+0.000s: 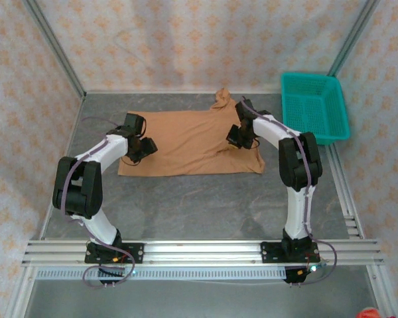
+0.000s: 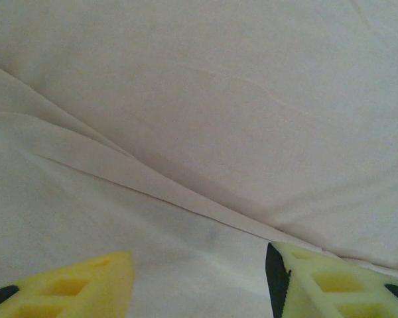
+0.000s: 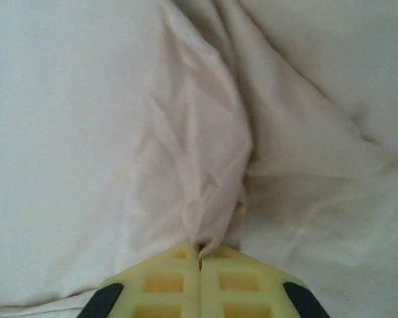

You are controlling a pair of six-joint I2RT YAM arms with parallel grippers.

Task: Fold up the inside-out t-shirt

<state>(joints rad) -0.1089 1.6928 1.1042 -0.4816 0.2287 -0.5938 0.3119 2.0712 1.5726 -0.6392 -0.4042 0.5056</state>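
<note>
This looks like a robot test lab. A left arm [image 1: 86, 179] and a right arm [image 1: 298, 165] are bolted to a metal rail [image 1: 199, 252] at the edge of a grey table [image 1: 199, 205]. Patterned cloth walls [image 1: 186, 40] stand around it.

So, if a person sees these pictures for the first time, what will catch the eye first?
The tan t-shirt, spread across the middle of the grey table, draws the eye first, with the bright teal basket at the far right corner. Next comes the right gripper, shut on a pinched ridge of the cloth at the shirt's right side, while the left gripper stands open over its left end.
</note>
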